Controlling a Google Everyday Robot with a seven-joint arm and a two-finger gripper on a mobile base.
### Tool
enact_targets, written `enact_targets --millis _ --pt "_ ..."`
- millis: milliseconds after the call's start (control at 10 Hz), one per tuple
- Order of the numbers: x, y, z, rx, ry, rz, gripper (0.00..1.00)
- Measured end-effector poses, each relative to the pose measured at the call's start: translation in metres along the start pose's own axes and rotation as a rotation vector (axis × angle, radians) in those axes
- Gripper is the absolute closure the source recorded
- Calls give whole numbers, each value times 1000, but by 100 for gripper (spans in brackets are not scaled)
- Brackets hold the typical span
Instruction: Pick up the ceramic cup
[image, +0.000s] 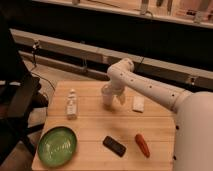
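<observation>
The ceramic cup (106, 97) is a small pale grey-white handleless cup standing upright on the wooden table (90, 125), near the middle of its far side. My white arm reaches in from the right and bends down to it. My gripper (111, 95) is at the cup, its fingers partly hidden against the cup. The cup rests on the table.
A small white labelled bottle (72, 105) stands left of the cup. A flat white block (138, 104) lies to its right. A green plate (58, 145) sits front left, a black device (114, 146) and an orange carrot (142, 144) at the front.
</observation>
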Motion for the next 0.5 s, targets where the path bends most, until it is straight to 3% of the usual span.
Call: enact_targets --millis 300,500 --pt "1 -3 3 1 2 -1 24" --pt "1 -4 4 1 3 -1 39"
